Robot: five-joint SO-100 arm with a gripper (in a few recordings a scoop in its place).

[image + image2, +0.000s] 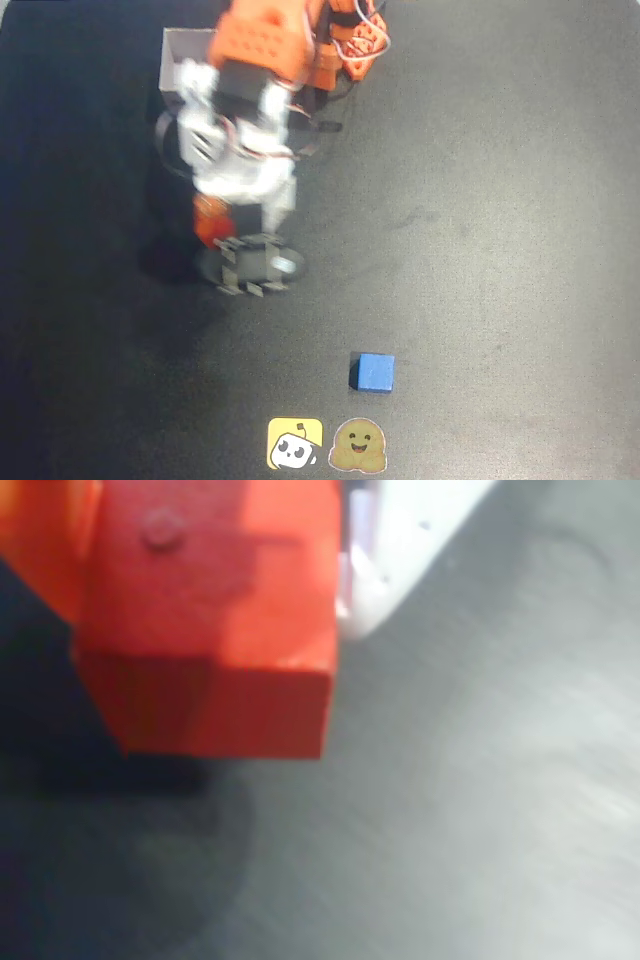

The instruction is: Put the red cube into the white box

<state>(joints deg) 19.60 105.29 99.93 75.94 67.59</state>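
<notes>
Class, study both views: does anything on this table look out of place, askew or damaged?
Nothing stands out. The red cube sits in the pincer, the blue cube lies flat, and the white box stands upright.

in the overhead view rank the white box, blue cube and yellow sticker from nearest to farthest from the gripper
From the gripper:
1. white box, above it, partly hidden behind the arm.
2. blue cube, lower right.
3. yellow sticker, at the bottom edge, a close call with the blue cube.
</notes>
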